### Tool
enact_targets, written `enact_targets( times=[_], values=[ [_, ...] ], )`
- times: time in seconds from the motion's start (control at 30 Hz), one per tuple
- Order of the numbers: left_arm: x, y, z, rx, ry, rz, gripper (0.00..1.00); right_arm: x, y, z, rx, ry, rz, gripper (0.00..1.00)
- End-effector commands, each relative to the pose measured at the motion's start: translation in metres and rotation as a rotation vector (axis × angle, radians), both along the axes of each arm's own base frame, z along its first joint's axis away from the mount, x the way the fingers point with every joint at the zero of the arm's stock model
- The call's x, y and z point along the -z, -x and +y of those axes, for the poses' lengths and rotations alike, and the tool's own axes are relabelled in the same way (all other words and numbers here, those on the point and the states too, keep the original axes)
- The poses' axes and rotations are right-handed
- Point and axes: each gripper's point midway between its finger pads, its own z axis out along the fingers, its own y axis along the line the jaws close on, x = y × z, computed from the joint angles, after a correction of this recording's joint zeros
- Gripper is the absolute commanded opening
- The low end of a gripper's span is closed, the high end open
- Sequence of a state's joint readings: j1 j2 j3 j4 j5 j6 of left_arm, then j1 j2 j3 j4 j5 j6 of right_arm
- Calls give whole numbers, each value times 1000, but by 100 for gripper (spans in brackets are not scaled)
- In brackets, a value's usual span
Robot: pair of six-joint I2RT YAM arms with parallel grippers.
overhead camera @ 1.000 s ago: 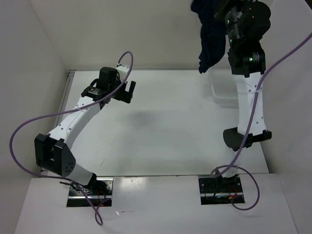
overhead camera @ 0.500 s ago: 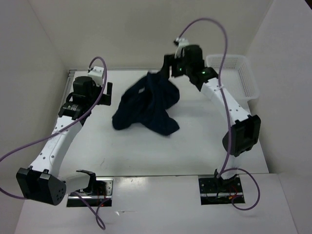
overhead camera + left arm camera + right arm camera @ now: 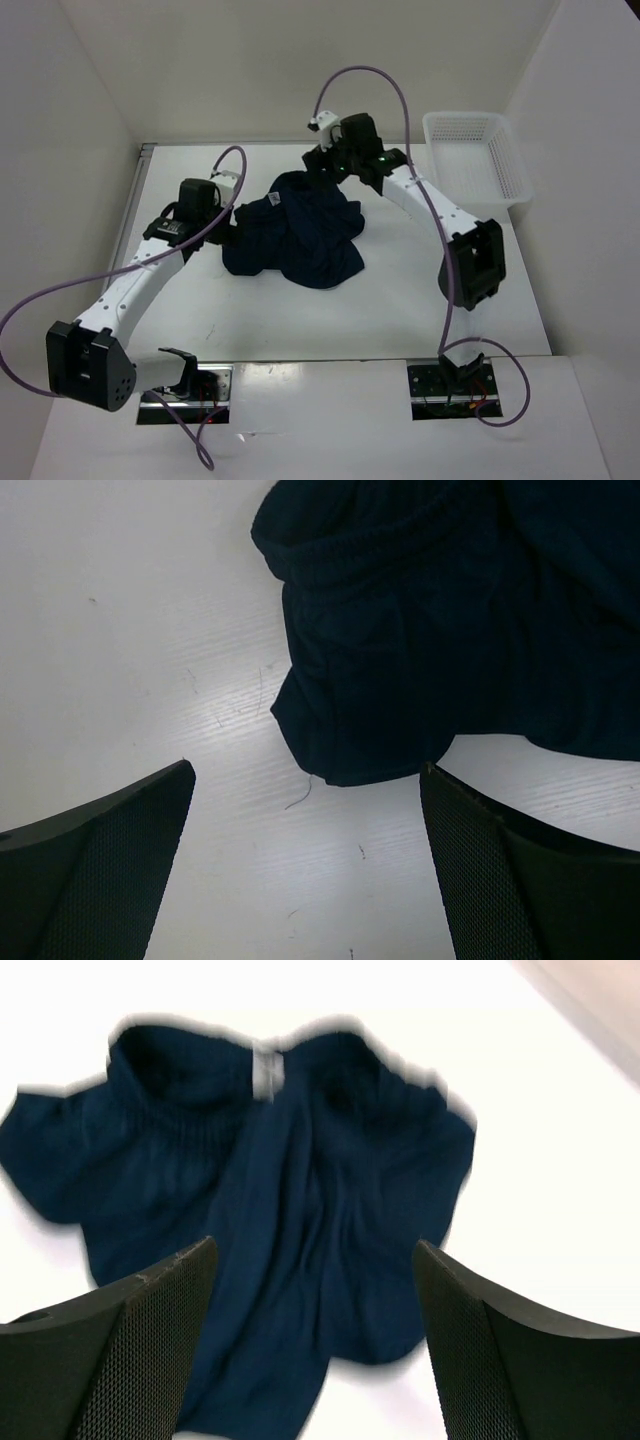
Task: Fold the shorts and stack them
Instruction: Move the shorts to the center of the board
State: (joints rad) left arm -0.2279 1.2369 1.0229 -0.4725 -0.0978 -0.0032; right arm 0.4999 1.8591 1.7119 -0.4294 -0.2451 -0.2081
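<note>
The shorts [image 3: 300, 235] are being seen bunched in a heap on the table [image 3: 400, 290]. The left gripper [image 3: 306, 766] is being held spread just beside their left edge, and the right gripper [image 3: 315, 1242] is being held spread over their far edge, both empty.

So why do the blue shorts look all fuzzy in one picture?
Right wrist view: the dark navy soft fabric shorts have smeared edges, likely camera motion. Left wrist view: sharp, even tiny scratches on the white table show. Top view: clear.
</note>
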Motion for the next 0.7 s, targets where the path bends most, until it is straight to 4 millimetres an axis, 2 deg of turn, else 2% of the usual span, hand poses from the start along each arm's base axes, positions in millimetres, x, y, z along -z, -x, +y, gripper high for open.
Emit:
enact_targets(
  times=[0.0, 0.03, 0.07, 0.1, 0.13, 0.17, 0.2, 0.23, 0.27, 0.3, 0.37, 0.4, 0.5, 0.53, 0.57, 0.6, 0.63, 0.67],
  values=[
    [13, 6, -3, 20, 5, 35, 100, 13, -31, 47, -112, 71, -134, 84],
    [10, 6, -1, 11, -1, 23, 100, 17, -30, 62, -158, 85, -152, 84],
    [12, 8, 11, -27, -16, 23, 100, 9, -22, 90, -215, 83, -192, 84],
    [16, 7, 19, -54, -30, 23, 100, 14, -17, 104, -270, 96, -202, 84],
    [8, 3, 27, -86, -36, -14, 100, 41, -12, 119, -311, 109, -152, 85],
    [5, 2, 38, -124, -47, -33, 100, 31, -10, 135, -352, 85, -175, 85],
    [3, -1, 60, -195, -63, -44, 100, 36, 2, 154, -418, 58, -158, 88],
    [-6, -2, 70, -228, -59, -67, 100, 62, 0, 162, -422, 49, -100, 88],
    [-11, -1, 79, -250, -46, -81, 100, 53, 0, 176, -440, 16, -116, 90],
    [-12, 5, 91, -271, -6, -63, 100, 59, 3, 188, -455, 3, -103, 91],
    [-15, 15, 91, -250, 64, -55, 100, 74, 3, 209, -487, -24, -80, 91],
    [-9, 22, 89, -238, 93, -27, 100, 78, 9, 221, -503, -41, -71, 91],
    [1, 33, 90, -236, 140, -6, 100, 95, 16, 244, -516, -50, -28, 91],
    [2, 36, 96, -255, 140, -7, 100, 78, 14, 253, -493, -74, -59, 91],
    [8, 39, 98, -267, 131, 6, 100, 84, 12, 254, -447, -91, -11, 87],
    [8, 39, 103, -286, 123, 6, 100, 125, 15, 249, -417, -46, 79, 84],
    [6, 38, 105, -293, 116, -3, 100, 108, 10, 250, -394, -70, 50, 81],
    [7, 38, 107, -302, 107, -4, 100, 116, 11, 247, -368, -63, 76, 81]
  ],
)
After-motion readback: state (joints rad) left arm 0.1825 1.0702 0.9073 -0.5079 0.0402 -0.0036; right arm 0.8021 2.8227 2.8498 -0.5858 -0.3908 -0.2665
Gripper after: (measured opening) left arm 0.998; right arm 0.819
